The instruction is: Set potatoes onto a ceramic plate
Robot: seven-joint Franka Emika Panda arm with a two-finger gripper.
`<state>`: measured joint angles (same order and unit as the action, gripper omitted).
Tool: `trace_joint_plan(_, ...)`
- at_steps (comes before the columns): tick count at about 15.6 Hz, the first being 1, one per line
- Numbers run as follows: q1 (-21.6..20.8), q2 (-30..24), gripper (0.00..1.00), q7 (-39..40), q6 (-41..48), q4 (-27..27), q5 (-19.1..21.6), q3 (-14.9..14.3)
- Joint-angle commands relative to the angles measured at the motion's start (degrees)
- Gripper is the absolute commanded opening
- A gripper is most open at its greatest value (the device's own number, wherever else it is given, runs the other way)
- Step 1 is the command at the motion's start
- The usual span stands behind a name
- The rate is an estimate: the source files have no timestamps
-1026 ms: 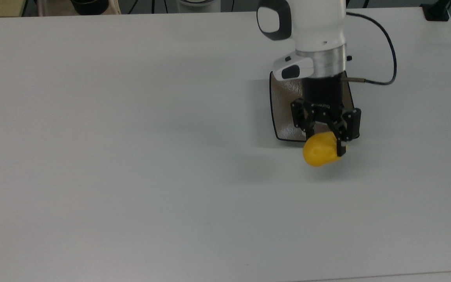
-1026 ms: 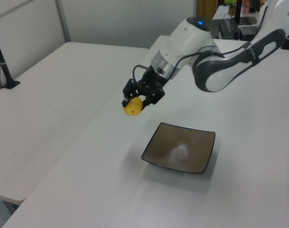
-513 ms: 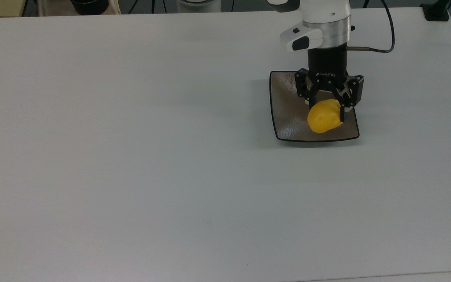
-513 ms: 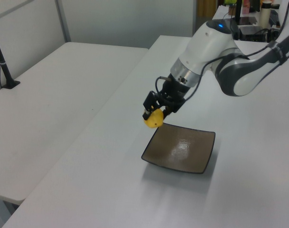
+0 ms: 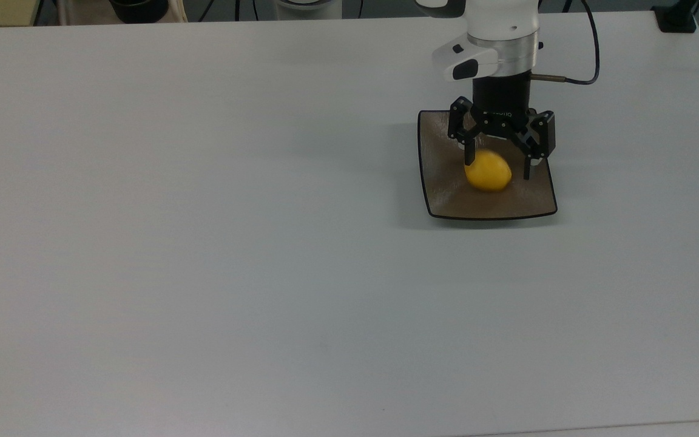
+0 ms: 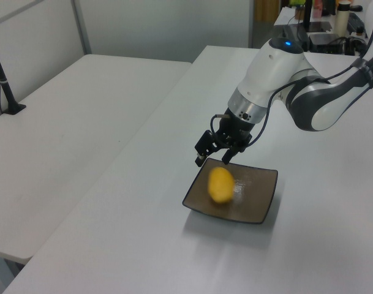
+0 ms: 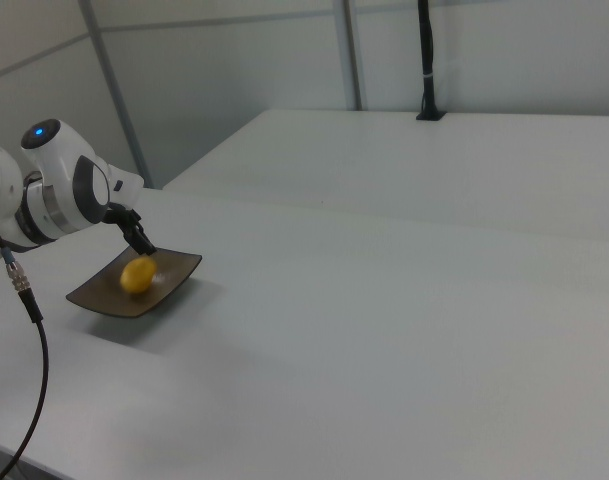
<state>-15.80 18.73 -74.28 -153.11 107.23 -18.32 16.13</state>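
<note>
A bright yellow potato (image 5: 488, 172) (image 6: 220, 184) (image 7: 137, 275) lies on the square brown ceramic plate (image 5: 440, 194) (image 6: 259, 202) (image 7: 94, 295) with a thin black rim. My gripper (image 5: 498, 167) (image 6: 212, 162) hangs open just above the plate, one finger on each side of the potato in the top view. In the left view the potato sits below and clear of the black fingers (image 6: 201, 160). In the right view a black finger (image 7: 142, 243) points down at the potato.
The plate rests on a wide white table (image 5: 204, 243). A black cable (image 5: 592, 54) loops from the wrist. A second white table (image 6: 64, 122) stands beside this one with a black post (image 6: 3, 79) on it.
The gripper has opened and let go of the potato, which now lies on the plate. The arm has shifted slightly toward the top view's upper edge.
</note>
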Motion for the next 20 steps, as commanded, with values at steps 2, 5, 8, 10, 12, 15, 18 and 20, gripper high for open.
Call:
trace_joint_plan(2,1.0,-1.9,1.00,1.8,2.5,0.9,0.4,0.7)
trace_joint_plan(5,2.0,-3.7,1.00,5.6,7.1,1.0,0.5,0.7)
trace_joint_plan(8,3.6,-6.8,1.00,17.3,13.2,1.2,6.2,0.7)
trace_joint_plan(10,4.6,-9.1,1.00,30.4,19.3,1.1,14.4,0.2)
trace_joint_plan(12,5.6,-11.4,1.00,40.9,26.3,1.0,18.9,-1.1)
trace_joint_plan(15,6.1,-13.4,1.00,51.1,34.1,1.1,19.2,-4.3)
trace_joint_plan(18,6.9,-15.9,1.00,60.7,40.2,1.2,19.2,-7.9)
trace_joint_plan(20,7.8,-17.6,1.00,63.2,42.7,1.1,19.4,-10.0)
